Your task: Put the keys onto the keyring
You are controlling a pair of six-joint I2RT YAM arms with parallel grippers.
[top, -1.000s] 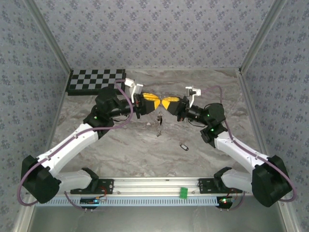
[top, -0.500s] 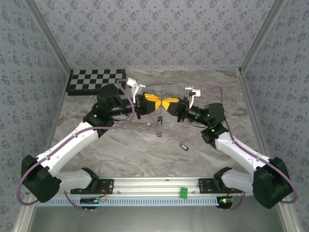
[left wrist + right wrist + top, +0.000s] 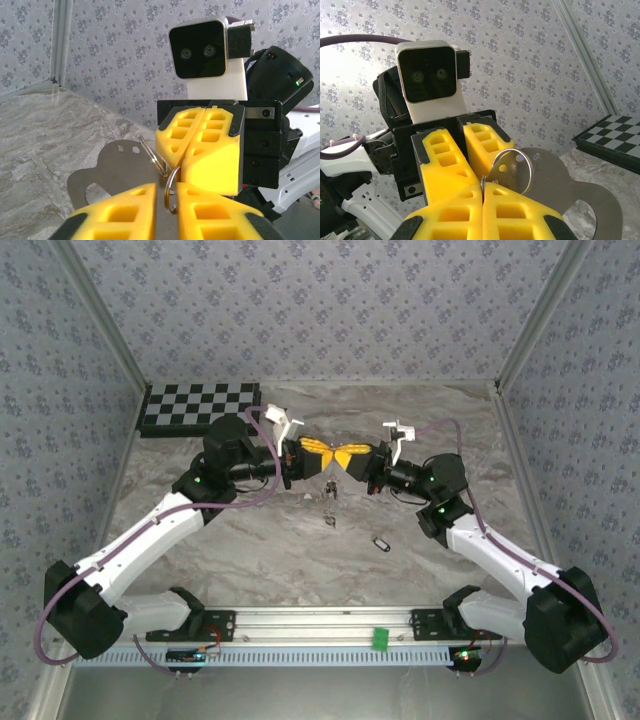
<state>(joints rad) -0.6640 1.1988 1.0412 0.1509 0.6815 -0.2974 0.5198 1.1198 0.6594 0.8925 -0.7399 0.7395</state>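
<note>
Well, the right gripper (image 3: 482, 197) and left gripper (image 3: 166, 195), both yellow-fingered, meet tip to tip above the grey marbled table (image 3: 250, 540).

The right one is pinched tight on a silvery split wire keyring (image 3: 154, 157); the left one's pads stand a narrow slit apart with the ring in the gap, and I cannot tell whether they bite; a flat silvery metal tag (image 3: 580, 200) with punched holes is threaded on the ring; one tiny black-headed key (image 3: 380, 542) lies on the table, well apart, by the right arm.

Two grippers, left (image 3: 330, 454) and right (image 3: 342, 458); one keyring (image 3: 512, 167); one metal tag (image 3: 570, 195); one checkerboard (image 3: 200, 407); one loose key (image 3: 380, 542), well apart from it.
</note>
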